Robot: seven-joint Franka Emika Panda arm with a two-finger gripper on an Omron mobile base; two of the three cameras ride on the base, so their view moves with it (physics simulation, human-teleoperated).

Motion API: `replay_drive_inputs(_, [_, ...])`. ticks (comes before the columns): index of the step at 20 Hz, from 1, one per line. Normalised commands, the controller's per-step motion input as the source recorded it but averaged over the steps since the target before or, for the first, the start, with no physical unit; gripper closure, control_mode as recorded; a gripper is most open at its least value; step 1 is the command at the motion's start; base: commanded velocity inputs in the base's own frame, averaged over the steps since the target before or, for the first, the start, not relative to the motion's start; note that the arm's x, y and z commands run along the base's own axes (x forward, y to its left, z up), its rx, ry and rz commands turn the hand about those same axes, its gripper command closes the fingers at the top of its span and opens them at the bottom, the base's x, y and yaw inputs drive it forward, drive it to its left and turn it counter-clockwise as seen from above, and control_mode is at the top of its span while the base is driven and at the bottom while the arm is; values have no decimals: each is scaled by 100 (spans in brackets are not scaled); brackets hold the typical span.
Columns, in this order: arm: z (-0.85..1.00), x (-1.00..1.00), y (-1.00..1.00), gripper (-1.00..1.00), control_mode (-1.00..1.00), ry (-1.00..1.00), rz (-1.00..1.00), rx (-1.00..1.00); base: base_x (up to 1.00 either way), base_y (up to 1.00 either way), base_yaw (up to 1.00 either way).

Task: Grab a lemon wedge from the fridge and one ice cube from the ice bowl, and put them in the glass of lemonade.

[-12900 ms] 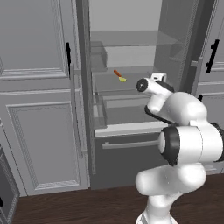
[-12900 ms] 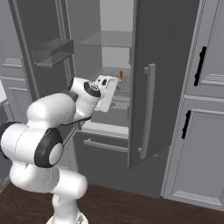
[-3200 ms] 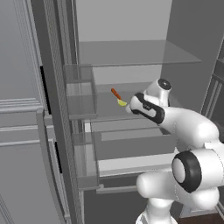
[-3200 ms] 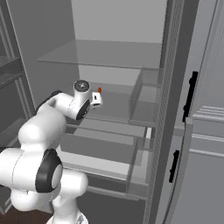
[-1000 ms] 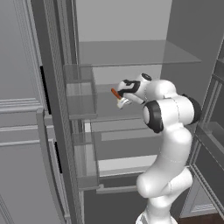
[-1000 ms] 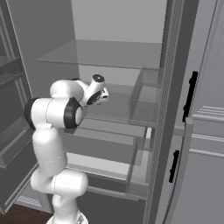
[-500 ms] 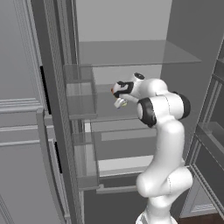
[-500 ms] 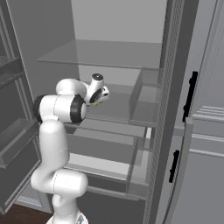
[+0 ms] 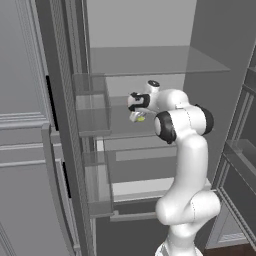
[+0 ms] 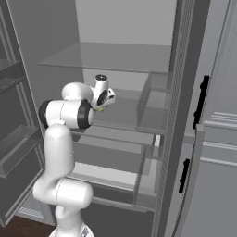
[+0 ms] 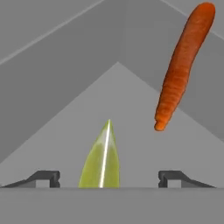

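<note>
My gripper [image 11: 108, 179] reaches into the open fridge [image 9: 210, 45] and hangs over its middle clear shelf. The lemon wedge [image 11: 101, 162], a small yellow pointed slice, lies on that shelf between my two dark fingertips [image 11: 43, 178], with a gap on each side. The jaws stand open around it without touching it. From the left base view the gripper [image 9: 136, 117] points down at the wedge [image 9: 142, 119]. From the right base view the wedge [image 10: 100, 109] shows as a yellow speck under the gripper [image 10: 102, 107]. The ice bowl and the glass of lemonade are out of view.
A thin orange-red stick-shaped item [image 11: 183, 65] lies on the same shelf just beyond and to the right of the wedge. A clear shelf [image 9: 150, 60] runs above the hand. Door bins [image 9: 90, 107] stand left, drawers [image 10: 111, 152] below.
The hand has moved a little to the left and now straddles the lemon wedge. The orange-red stick that showed beside the hand in the left base view is now behind it.
</note>
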Motion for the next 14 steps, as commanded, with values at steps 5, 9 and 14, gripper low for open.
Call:
replay_drive_inputs(5, [-58,-71,0,100,-100,12,0,-4,0,0,0])
replay_drive_inputs(9, [-33,-95,-7,100,-100,8,-4,0,0,0,0])
replay_drive_inputs(14, [0,-100,-21,100,-100,-8,-7,0,0,0,0])
